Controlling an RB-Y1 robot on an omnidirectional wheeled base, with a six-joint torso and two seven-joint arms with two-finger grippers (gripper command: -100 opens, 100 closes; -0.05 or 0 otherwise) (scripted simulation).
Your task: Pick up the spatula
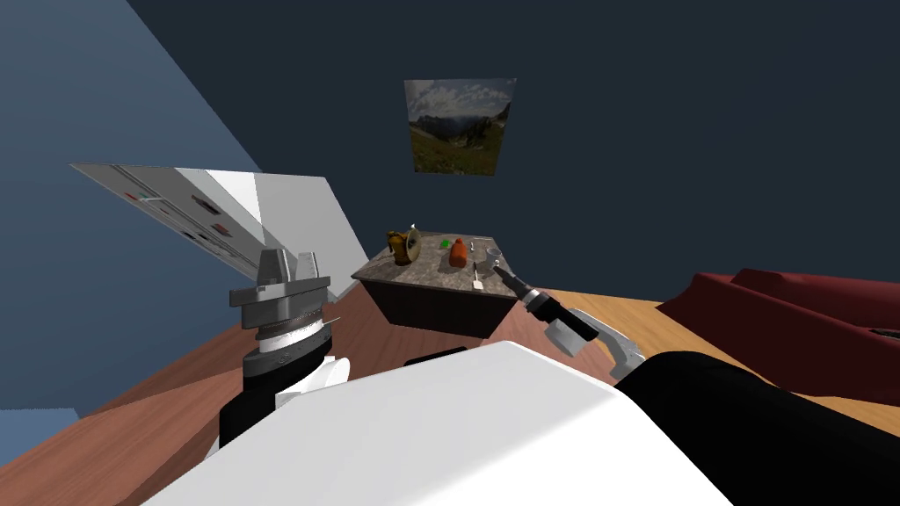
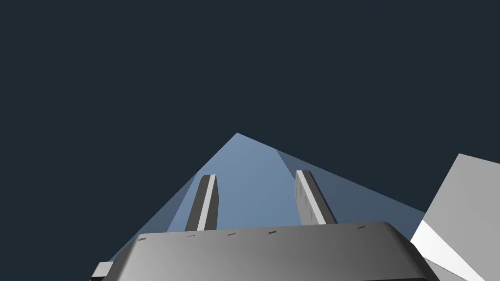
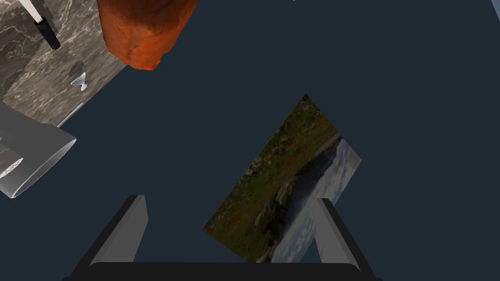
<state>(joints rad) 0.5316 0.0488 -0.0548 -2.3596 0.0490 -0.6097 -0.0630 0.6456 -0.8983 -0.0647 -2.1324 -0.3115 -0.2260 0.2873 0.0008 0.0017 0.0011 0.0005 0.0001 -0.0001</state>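
Left arm: raised close beside the chest on my left side, with the left gripper (image 1: 288, 263) pointing upward, well apart from the table.
Left fingers (image 2: 207, 205): they stand apart and there is nothing between them.
Right arm: stretched forward to the near edge of the table (image 1: 439, 309).
Right gripper (image 1: 497, 271) (image 3: 229, 199): its tip is above the near right part of the tabletop. The two fingers are spread wide and they hold nothing.
Spatula (image 1: 477, 282): it lies flat on the tabletop near the front edge with its white blade toward me. It is just beside the right gripper's tip, on its left, and the gripper does not grasp it.
Tabletop: grey-brown with a marble pattern, over dark sides.
Grey cup (image 1: 494, 256) (image 3: 34, 156): near the right gripper, a little farther than the spatula.
Orange object (image 1: 458, 255) (image 3: 146, 29): in the middle of the tabletop, to the left of the cup.
Brass-coloured object (image 1: 404, 247): at the left part of the tabletop.
Green thing (image 1: 446, 243): small, near the far edge.
Landscape picture (image 1: 459, 126) (image 3: 288, 180): it hangs on the dark wall behind the table.
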